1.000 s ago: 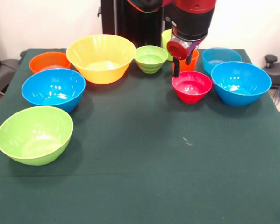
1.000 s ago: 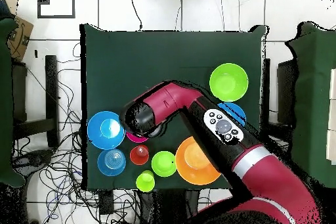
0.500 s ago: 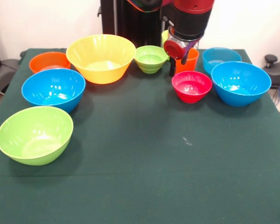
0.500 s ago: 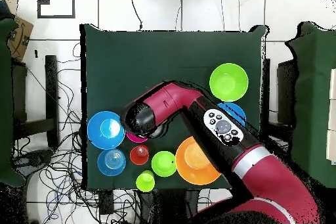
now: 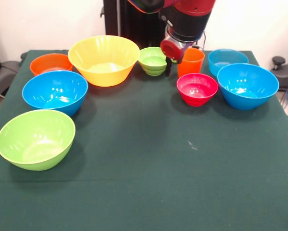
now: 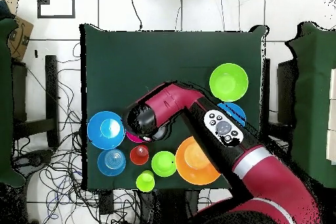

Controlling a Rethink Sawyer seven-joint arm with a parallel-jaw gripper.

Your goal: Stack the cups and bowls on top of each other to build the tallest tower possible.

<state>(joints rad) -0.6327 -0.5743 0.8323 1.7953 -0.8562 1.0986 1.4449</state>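
On a green cloth table (image 5: 148, 192), nothing is stacked yet — no tower stands, and each bowl and cup sits apart on the cloth. Largest is the yellow bowl (image 5: 104, 58) at the back, with the lime bowl (image 5: 35, 139) at the near left corner of the front view. Next come 2 large blue bowls, one (image 5: 55, 91) on the left and one (image 5: 244, 85) on the right, with a smaller blue bowl (image 5: 227, 59) just behind the right one. An orange bowl (image 5: 50, 63) sits at the back left. The pink bowl (image 5: 197, 88) and the small green bowl (image 5: 155, 60) are the smallest bowls. The orange cup (image 5: 191, 62) stands upright just behind the pink bowl; the yellow-green cup (image 6: 145, 181) shows clearly only from overhead, at the table's edge.

The robot's gripper (image 5: 169, 62) hangs low between the small green bowl and the orange cup, a dark finger reaching toward the cloth; whether its jaws are open or closed cannot be told from either view.

All the pieces look like light, stiff, glossy plastic — likely slippery, and apt to slide on the cloth if nudged. The thin rim seems the best place to pinch a bowl, 1 finger inside and 1 outside; a cup could be taken across its upper wall.
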